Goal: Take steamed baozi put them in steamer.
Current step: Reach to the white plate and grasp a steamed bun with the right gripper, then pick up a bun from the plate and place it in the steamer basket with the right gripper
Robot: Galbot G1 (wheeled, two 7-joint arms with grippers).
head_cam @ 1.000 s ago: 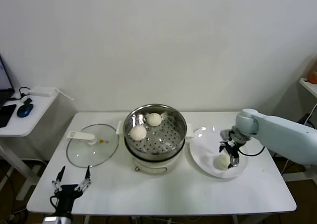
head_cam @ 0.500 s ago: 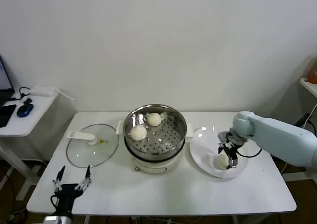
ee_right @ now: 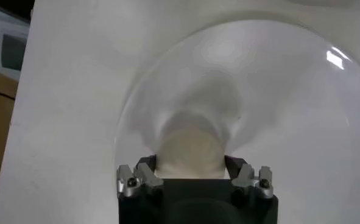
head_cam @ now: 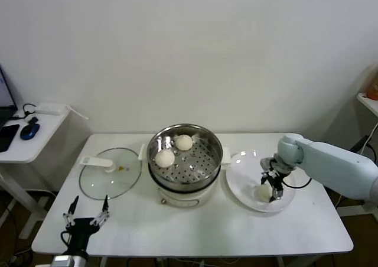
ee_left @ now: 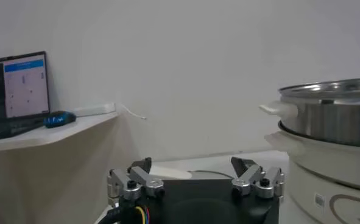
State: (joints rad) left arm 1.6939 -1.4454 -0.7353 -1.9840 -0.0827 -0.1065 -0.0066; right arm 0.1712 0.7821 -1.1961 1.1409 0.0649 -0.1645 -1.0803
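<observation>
Two cream-white baozi [head_cam: 165, 158] [head_cam: 183, 142] lie on the perforated tray of the steel steamer [head_cam: 151, 158] at the table's middle. One more baozi [head_cam: 263, 192] lies on the white plate [head_cam: 242, 168] to the right of the steamer. My right gripper [head_cam: 273, 191] is down on the plate with its fingers against both sides of that baozi. In the right wrist view the baozi [ee_right: 190, 146] fills the gap of the gripper [ee_right: 190, 165] and rests on the plate [ee_right: 277, 91]. My left gripper [head_cam: 85, 215] is parked open and empty at the table's front left.
A glass lid [head_cam: 112, 178] with a white handle lies flat to the left of the steamer. The left wrist view shows the left gripper [ee_left: 192, 167] open, with the steamer's wall [ee_left: 332, 122] beside it. A side table [head_cam: 23, 140] stands at the far left.
My right gripper has settled lower around the baozi on the plate. The left arm has not moved.
</observation>
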